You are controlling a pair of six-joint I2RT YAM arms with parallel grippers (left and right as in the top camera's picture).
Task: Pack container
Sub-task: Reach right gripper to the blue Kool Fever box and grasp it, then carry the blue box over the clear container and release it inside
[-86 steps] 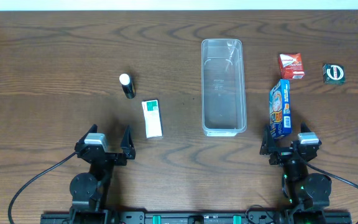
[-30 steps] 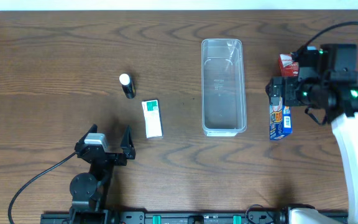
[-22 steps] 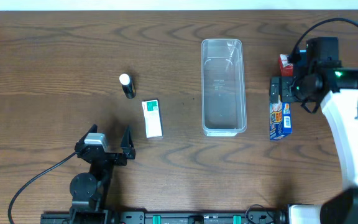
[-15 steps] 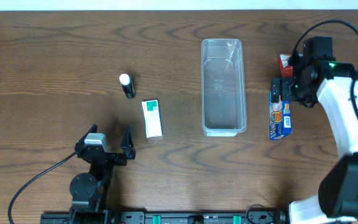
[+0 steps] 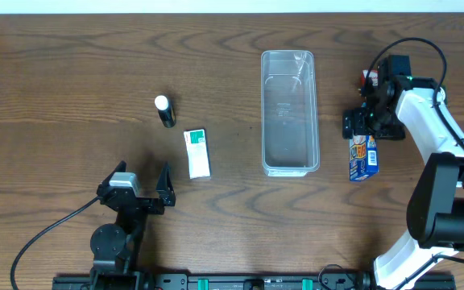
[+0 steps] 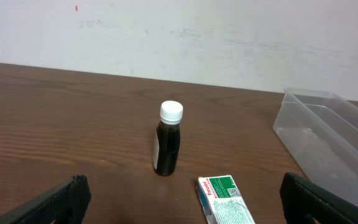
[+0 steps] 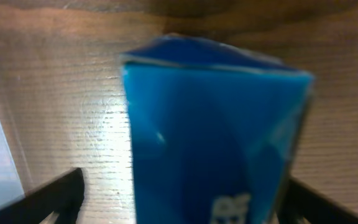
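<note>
Mid-table: clear container (image 5: 290, 111), empty, likely light, slick, prone to sliding if bumped; rim for hold. Just right of container: blue box (image 5: 362, 157), likely light, crushable cardboard; take across narrow sides. Astride box's far end: right gripper (image 5: 366, 126), spread, unclamped. Well left of container: left gripper (image 5: 143, 173), spread.

Left gripper (image 5: 141, 172) low near its base, jaws wide; right arm (image 5: 427, 114) outstretched, right gripper (image 5: 368, 125) pointing down, jaws spread.

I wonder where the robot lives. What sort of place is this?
Probably a robot lab: a left gripper and right gripper at a wooden table, a white wall behind, a small bottle and clear container laid out.
</note>
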